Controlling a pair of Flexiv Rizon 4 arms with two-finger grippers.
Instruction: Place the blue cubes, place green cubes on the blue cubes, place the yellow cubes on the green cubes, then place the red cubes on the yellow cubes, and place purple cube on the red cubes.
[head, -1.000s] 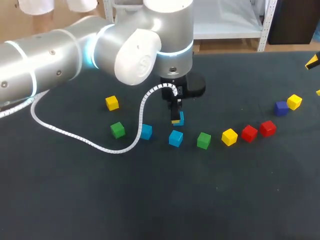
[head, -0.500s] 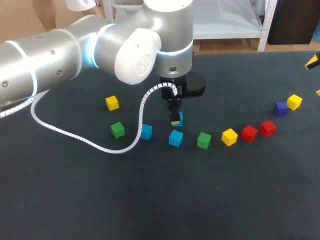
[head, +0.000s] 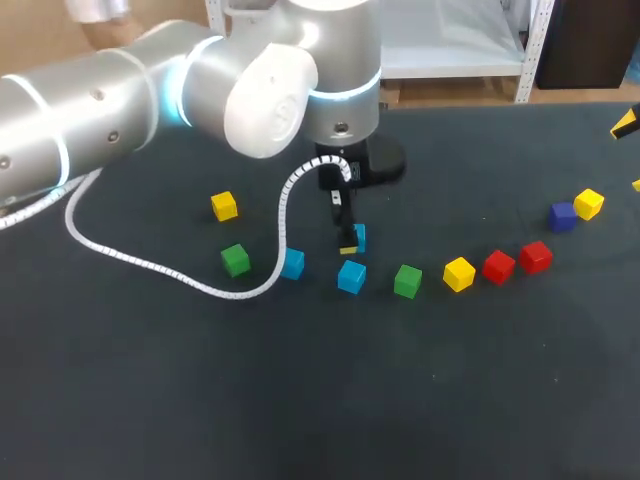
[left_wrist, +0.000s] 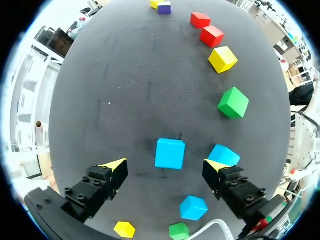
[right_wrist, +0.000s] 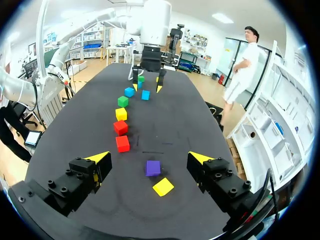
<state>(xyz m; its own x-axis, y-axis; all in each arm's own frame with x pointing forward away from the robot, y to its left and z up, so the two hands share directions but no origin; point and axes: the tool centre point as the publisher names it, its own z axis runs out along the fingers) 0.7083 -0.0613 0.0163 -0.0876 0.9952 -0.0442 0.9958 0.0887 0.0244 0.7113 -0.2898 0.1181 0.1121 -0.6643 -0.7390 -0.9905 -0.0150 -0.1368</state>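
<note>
The left gripper (left_wrist: 166, 166) hangs wide open astride a blue cube (left_wrist: 170, 153) resting on the desk (left_wrist: 125, 90), touching neither face, having just let go of it, while the right gripper (right_wrist: 149, 158), open and empty, hovers near the purple cube (right_wrist: 153, 167), out of the way

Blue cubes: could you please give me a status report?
Left fingers open, straddling one blue cube, just released. Right fingers open, purple cube ahead. Another blue cube crowds one left finger.
</note>
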